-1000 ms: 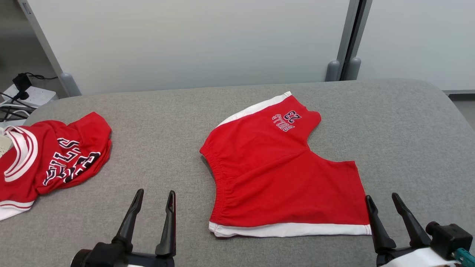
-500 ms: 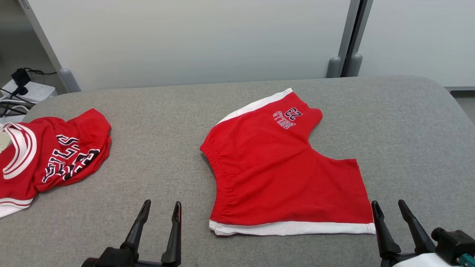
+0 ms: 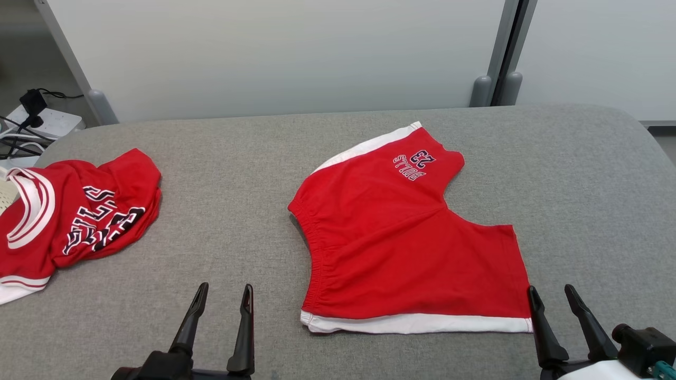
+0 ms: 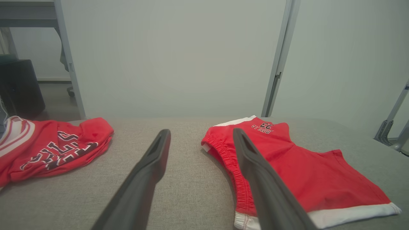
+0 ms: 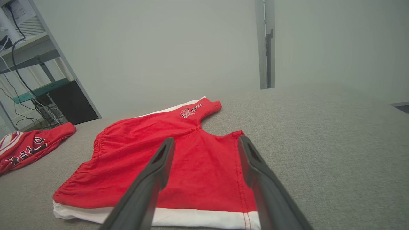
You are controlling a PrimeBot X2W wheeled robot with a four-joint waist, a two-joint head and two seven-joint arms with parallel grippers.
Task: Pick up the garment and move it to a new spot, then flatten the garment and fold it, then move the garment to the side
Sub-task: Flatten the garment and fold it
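Shorts [image 3: 401, 237] lay spread flat in the middle of the grey table [image 3: 581, 174], seemingly ready for folding, while the left gripper [image 3: 225, 286] and right gripper [image 3: 550, 288] hovered empty nearby, jaws wide apart, the right just beside the hem corner.

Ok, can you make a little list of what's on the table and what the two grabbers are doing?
table: grey
shorts: red, white trim, flat, mid-table
jersey: red, crumpled, at the left edge
left gripper: open, empty, left of the shorts
right gripper: open, empty, by the shorts' near right corner
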